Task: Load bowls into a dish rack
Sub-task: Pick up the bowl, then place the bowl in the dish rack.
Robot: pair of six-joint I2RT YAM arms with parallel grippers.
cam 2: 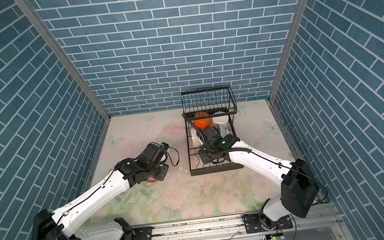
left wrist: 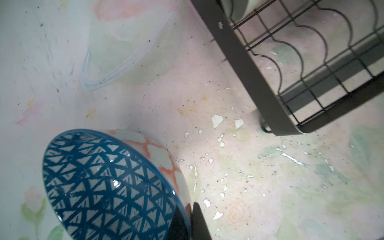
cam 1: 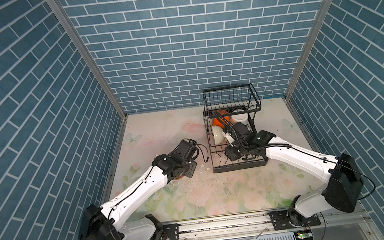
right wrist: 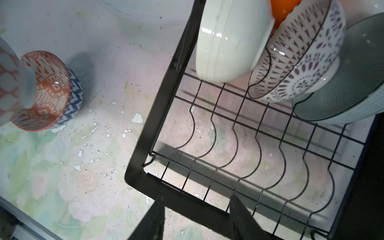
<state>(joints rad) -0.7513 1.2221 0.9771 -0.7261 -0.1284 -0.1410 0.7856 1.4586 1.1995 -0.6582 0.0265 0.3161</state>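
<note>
- The dish rack (cam 1: 239, 167) is seen right of centre in both top views, set on the floral tabletop (cam 1: 195, 199) close to the back brick wall (cam 1: 177, 41).
- Below the rack's raised basket (cam 1: 230, 96), an orange bowl (cam 1: 219, 122) and a white bowl (cam 1: 239, 119) are lodged side by side at the back of the lower tray.
- In the right wrist view, a cream bowl (right wrist: 230, 41), a purple-patterned bowl (right wrist: 301, 60) and a ribbed pale green bowl (right wrist: 351, 83) are shown propped on edge in a row in the lower tray. The patterned one leans against the cream one, and the orange bowl shows behind them.
- The right pincer (right wrist: 197, 197) is held above the front corner of the rack's frame. Its jaws are spread apart and nothing is gripped between them.
- The left pincer (left wrist: 187, 209) is placed left of centre in the top views, beside the rack. It is clamped on the rim of a blue-triangle bowl (left wrist: 104, 187), with one finger (left wrist: 200, 222) on the orange-latticed outside.
- That bowl is held tilted; whether the tabletop is touched by it cannot be told.
- A reddish-brown patterned bowl (right wrist: 43, 91) is nested, tilted, in a blue zigzag bowl (right wrist: 75, 99) on the tabletop beside the rack.
</note>
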